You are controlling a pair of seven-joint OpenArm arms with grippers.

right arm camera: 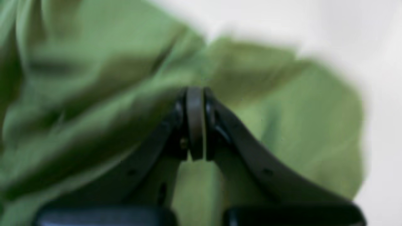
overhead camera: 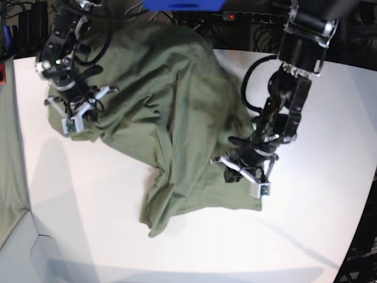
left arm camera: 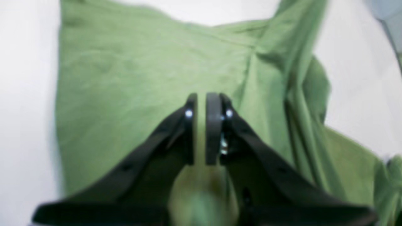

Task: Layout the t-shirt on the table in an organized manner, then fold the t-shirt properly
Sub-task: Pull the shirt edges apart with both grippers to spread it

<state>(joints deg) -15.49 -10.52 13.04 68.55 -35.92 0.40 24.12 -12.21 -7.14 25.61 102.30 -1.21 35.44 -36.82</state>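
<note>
Olive-green t-shirt (overhead camera: 171,112) spread rumpled over the white tabletop (overhead camera: 88,236), running from the upper left of the base view down to centre-right, with a bunched ridge of folds through the middle and a loose corner at lower centre. Not flat, not folded yet.

Left hand (left arm camera: 201,103) at centre of the left wrist view, clenched on the t-shirt (left arm camera: 132,78): narrow slit between the black pads (left arm camera: 213,125), green cloth pinched in it and bulging out below. In the base view the same hand (overhead camera: 250,171) sits at centre-right, on the shirt's right edge near the lower hem corner. Cloth ahead of it fairly smooth to the left of the wrist frame, pleated and draped to the right.

Right hand (right arm camera: 195,94) at centre of the right wrist view, fully clenched, pads pressed together with green fabric (right arm camera: 282,110) around and below them; picture blurred, so whether cloth sits between the pads cannot be told for sure. In the base view that hand (overhead camera: 73,115) at upper left, over the shirt's left edge, touching the cloth.

White tabletop bare at the lower half and right side of the base view, curved edge at right. Pale grey-green cloth strip (overhead camera: 9,153) along the left edge of the frame. Dark floor with cables (overhead camera: 247,26) across the top, blue object (overhead camera: 182,5) at top centre.
</note>
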